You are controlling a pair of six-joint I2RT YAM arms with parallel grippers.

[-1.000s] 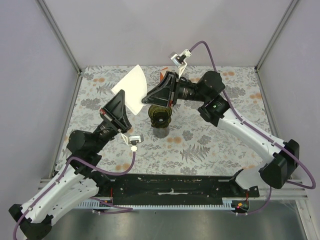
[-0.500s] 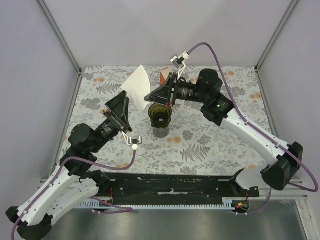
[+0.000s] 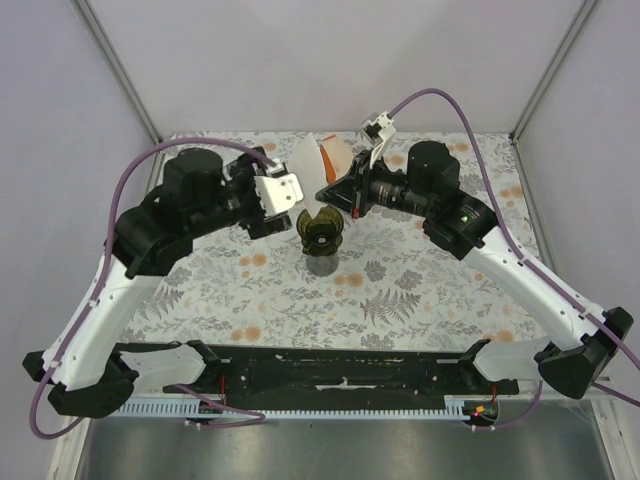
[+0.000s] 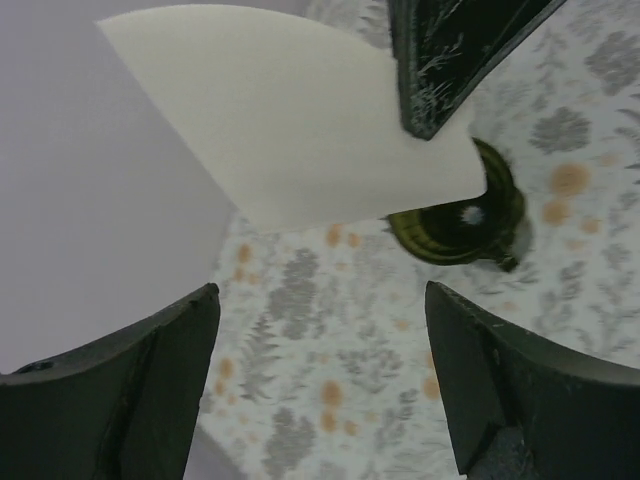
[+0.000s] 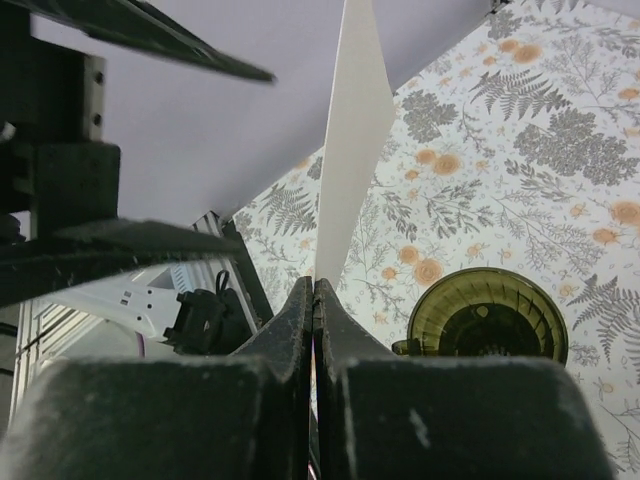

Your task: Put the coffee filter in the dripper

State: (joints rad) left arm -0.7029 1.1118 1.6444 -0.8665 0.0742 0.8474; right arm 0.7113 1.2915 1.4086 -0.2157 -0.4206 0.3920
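The coffee filter [image 3: 308, 160], a thin white paper fan, hangs in the air behind the dripper, and my right gripper [image 3: 334, 190] is shut on its lower corner. In the right wrist view the filter [image 5: 356, 130] stands edge-on, rising from the shut jaws [image 5: 315, 290]. The dripper [image 3: 320, 231], a dark green ribbed funnel on a grey cup, stands mid-table just below the filter, empty [image 5: 487, 320]. My left gripper [image 4: 320, 390] is open with nothing between its fingers. It faces the filter [image 4: 300, 120] from the left, clear of it.
An orange-and-cream pack [image 3: 328, 158] sits behind the filter at the back of the floral table mat [image 3: 420, 290]. Grey walls and frame posts close in the back and sides. Both arms crowd the space around the dripper.
My left gripper has opened, let go of the filter and moved down while turning. The right gripper has shut on the filter and now holds it alone, shifted slightly right.
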